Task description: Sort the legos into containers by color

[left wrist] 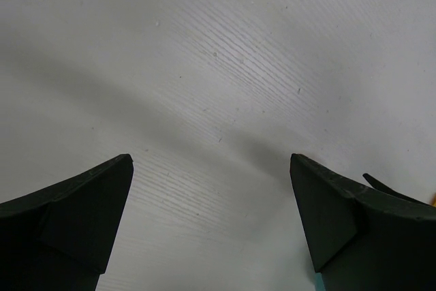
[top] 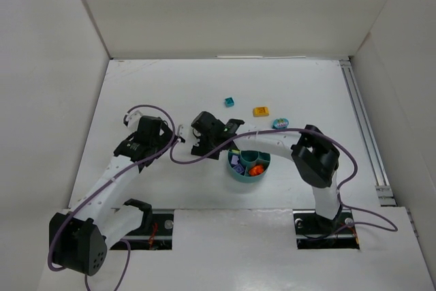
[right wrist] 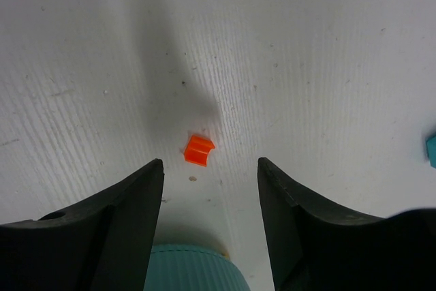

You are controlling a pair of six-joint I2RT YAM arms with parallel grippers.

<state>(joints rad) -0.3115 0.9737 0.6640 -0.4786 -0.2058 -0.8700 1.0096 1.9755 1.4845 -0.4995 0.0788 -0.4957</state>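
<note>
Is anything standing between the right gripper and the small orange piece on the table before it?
Nothing visible does. In the right wrist view the orange piece lies on bare table just ahead of the open right gripper. The teal dish shows nearer the camera, below the gripper, not in between.

Robot body, 2 units.
- Left arm point(top: 112, 175), right arm point(top: 272, 142): white link shells, black joint housings, black bases.
- Purple cable point(top: 155, 106): 1 looped along each arm.
- Left end effector point(left wrist: 211, 157), right end effector point(right wrist: 210, 163): 2 matte black wedge-shaped fingers each.
</note>
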